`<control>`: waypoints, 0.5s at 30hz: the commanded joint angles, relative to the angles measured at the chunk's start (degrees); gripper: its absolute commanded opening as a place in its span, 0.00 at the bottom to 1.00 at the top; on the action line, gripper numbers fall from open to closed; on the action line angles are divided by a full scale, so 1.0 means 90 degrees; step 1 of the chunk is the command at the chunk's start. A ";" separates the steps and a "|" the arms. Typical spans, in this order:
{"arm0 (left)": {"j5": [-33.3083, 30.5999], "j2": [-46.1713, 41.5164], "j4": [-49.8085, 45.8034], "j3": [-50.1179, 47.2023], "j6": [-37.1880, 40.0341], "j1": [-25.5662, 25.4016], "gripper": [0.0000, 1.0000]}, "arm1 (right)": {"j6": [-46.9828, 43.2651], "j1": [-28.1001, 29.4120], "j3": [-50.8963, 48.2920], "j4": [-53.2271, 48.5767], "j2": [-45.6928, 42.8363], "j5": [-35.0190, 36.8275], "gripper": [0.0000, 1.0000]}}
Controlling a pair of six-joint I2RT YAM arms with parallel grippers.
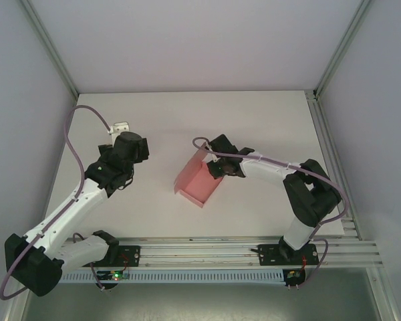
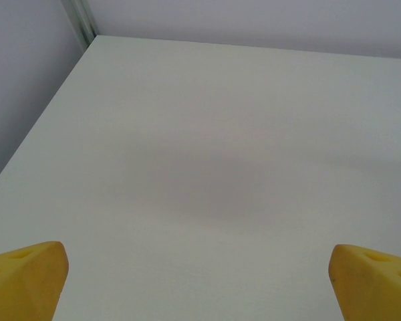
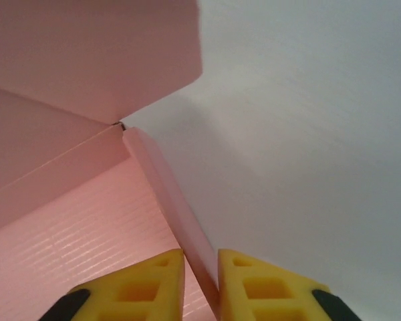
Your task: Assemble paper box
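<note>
Paper box (image 1: 197, 182): one, lying near the middle of the single white counter (image 1: 187, 114), the counter being the biggest thing in view. Next come two white-and-black arms. The left arm (image 1: 73, 200) is bent over the counter's left part, and the right arm (image 1: 301, 194) stretches to the box's far right corner. The box is plain pink thin card, partly folded. It has a flat ribbed floor (image 3: 73, 267), taller panels standing at one side, and a narrow low wall on the side nearest the right arm. There are two claws, each with two yellow fingers. The left claw (image 2: 200, 274) is released, its fingers wide apart above bare counter, well apart from the box. The right claw (image 3: 202, 277) is clenched on the box's narrow wall, one finger on each face.
</note>
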 commanded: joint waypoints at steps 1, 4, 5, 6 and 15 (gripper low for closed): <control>-0.0279 0.0186 -0.0066 0.0051 -0.0245 0.0067 1.00 | 0.0863 0.0184 -0.0156 -0.0060 -0.0196 0.0799 0.17; -0.0343 0.0307 -0.0051 0.0093 -0.0300 0.0067 1.00 | 0.1875 0.0394 -0.0289 -0.0208 -0.0274 0.1524 0.12; -0.0346 0.0335 -0.0020 0.0103 -0.0309 0.0068 1.00 | 0.2290 0.0499 -0.0348 -0.0238 -0.0332 0.1852 0.12; -0.0312 0.0350 0.0019 0.0113 -0.0311 0.0066 1.00 | 0.2548 0.0622 -0.0400 -0.0201 -0.0382 0.2013 0.12; 0.1089 0.0287 0.0673 -0.0105 0.0659 0.0081 1.00 | 0.3487 0.0870 -0.0548 -0.0163 -0.0853 0.2281 0.27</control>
